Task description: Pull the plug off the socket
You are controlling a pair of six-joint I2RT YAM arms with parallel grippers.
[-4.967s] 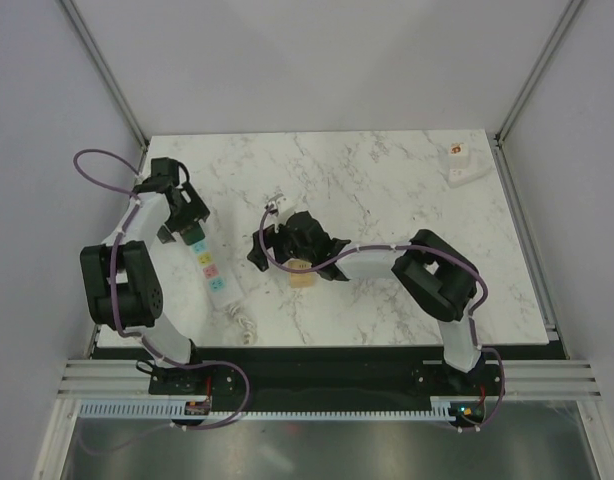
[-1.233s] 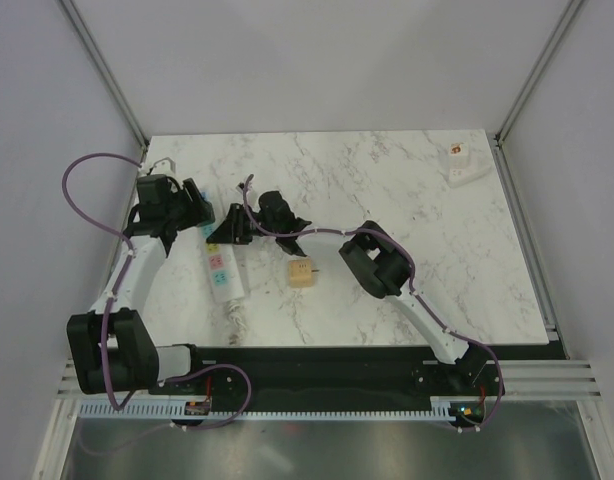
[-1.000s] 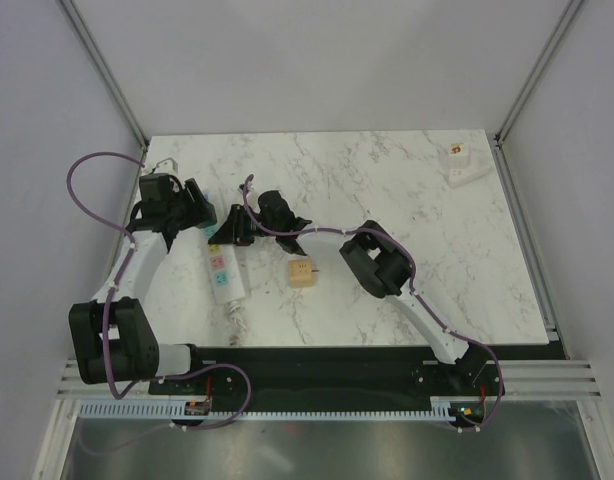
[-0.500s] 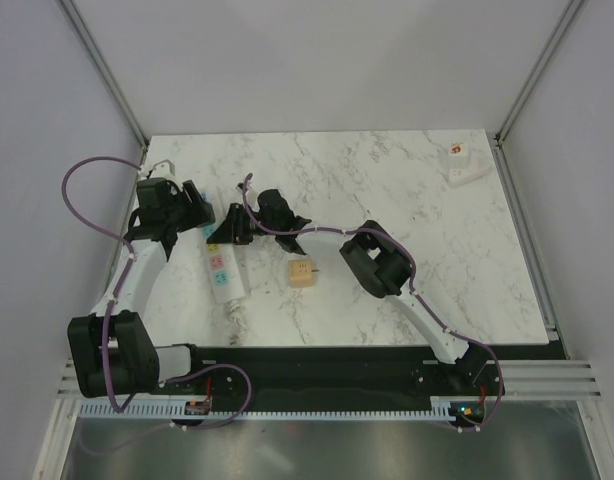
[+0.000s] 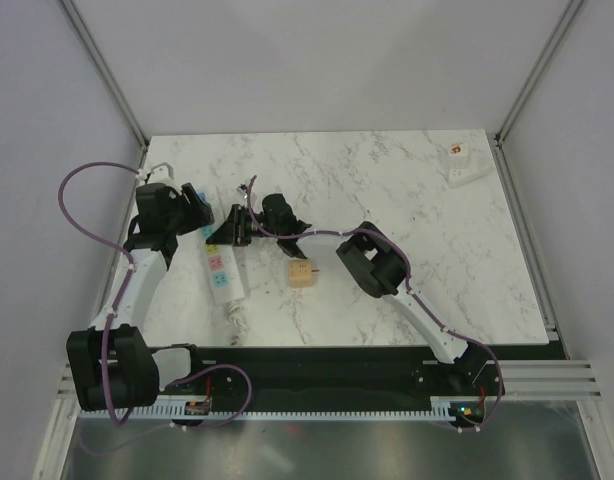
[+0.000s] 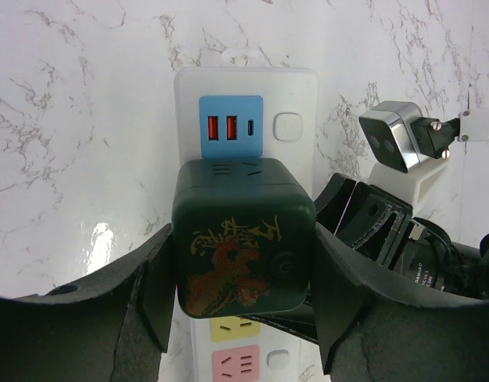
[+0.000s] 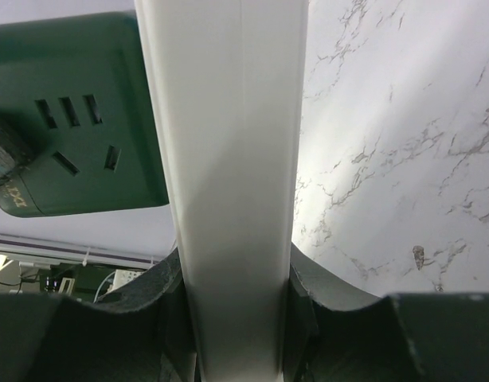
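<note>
My left tool (image 6: 244, 296) is clamped on the dark green plug (image 6: 243, 239), right over the white power strip (image 6: 244, 87) at the table's (image 5: 387, 180) 9 o'clock side. Right tool (image 7: 235, 312) pinches the strip itself. Can't tell if the plug's out.

Left claw (image 5: 190, 216) and right claw (image 5: 231, 228) both clamped, arms outstretched, wrists close together.

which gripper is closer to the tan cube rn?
Right. The right gripper clamps the power strip just up-left of the tan cube; the left gripper holds the green plug farther left.
</note>
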